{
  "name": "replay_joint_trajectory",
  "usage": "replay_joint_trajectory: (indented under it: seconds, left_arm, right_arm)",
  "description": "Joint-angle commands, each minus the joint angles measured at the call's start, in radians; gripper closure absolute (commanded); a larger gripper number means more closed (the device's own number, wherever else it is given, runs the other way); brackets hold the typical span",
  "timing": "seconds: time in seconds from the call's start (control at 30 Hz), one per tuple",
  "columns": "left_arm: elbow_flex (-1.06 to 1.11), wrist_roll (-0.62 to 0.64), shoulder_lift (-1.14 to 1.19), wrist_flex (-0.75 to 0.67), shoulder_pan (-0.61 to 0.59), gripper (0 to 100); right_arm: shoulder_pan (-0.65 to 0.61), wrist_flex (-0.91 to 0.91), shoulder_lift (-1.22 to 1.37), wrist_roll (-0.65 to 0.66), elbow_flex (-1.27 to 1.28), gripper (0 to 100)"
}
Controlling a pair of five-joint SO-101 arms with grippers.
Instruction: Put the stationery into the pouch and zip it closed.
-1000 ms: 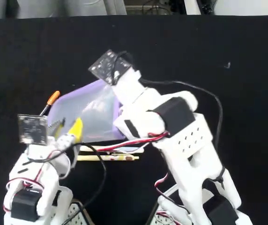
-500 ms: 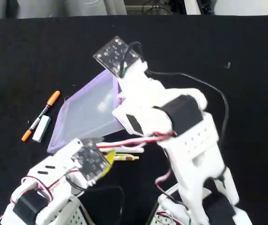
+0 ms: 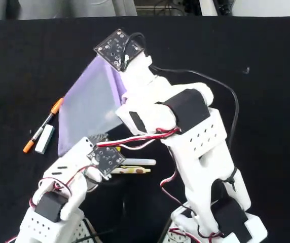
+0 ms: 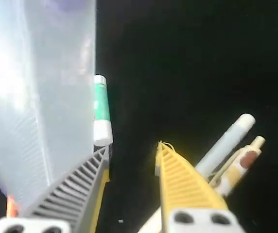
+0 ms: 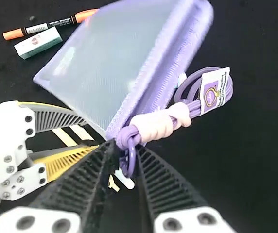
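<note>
Since half a second ago the right gripper (image 5: 124, 151) has carried the zipper end of the pouch (image 3: 89, 104) higher and further toward 11 o'clock, so the pouch now stands steeper. The left arm has moved to the pouch's low corner.

The right gripper's fingers are clamped on the purple ring (image 5: 128, 141) at the pouch's zipper end. The pouch hangs from it, tilted, with its far corner down on the black table (image 3: 266, 126). A purple strap (image 5: 204, 90) with a tag trails from the same end.

The left gripper (image 4: 131, 148) is spread and holds nothing. Its grey finger (image 4: 76, 189) lies just beside the pouch's lower edge and its yellow finger (image 4: 178, 179) stands apart from it.

The stationery lies outside the pouch. An orange marker (image 3: 43, 126) and a white eraser (image 3: 44, 138) lie side by side at the pouch's 9 o'clock. A pale blue pen (image 4: 224, 143) and a cream pencil (image 4: 241, 162) lie together at the left gripper's 3 o'clock, near the yellow finger. A green-and-white stick (image 4: 100, 109) lies just beside the pouch's edge, ahead of the grey finger; I cannot tell whether it touches the pouch.
</note>
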Motion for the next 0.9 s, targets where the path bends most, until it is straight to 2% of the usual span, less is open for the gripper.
replay_joint_trajectory:
  seconds: [0.0,0.17,0.23,0.37,0.57,0.7,0.87]
  left_arm:
    - [0.007,-0.009,-0.006,-0.117,-0.022,85]
    - [0.01,-0.015,-0.006,-0.19,-0.038,96]
    - [0.035,-0.011,-0.006,-0.262,-0.067,94]
    - [0.168,-0.008,0.005,-0.523,-0.133,87]
    - [0.163,0.028,0.026,-0.66,-0.165,86]
    - [0.163,0.028,0.028,-0.669,-0.134,86]
    - [0.163,0.028,0.026,-0.52,-0.088,86]
  right_arm:
    - [0.014,0.032,-0.004,-0.008,-0.053,98.8]
    - [0.015,0.034,-0.005,-0.003,-0.053,98.8]
    - [0.014,0.034,-0.005,-0.003,-0.054,98.8]
    - [0.014,0.034,-0.005,-0.002,-0.054,98.8]
    - [0.014,0.034,-0.084,0.0,-0.044,98.8]
    - [0.014,0.034,-0.134,0.0,-0.012,98.8]
    - [0.014,0.032,-0.136,0.034,0.104,98.8]
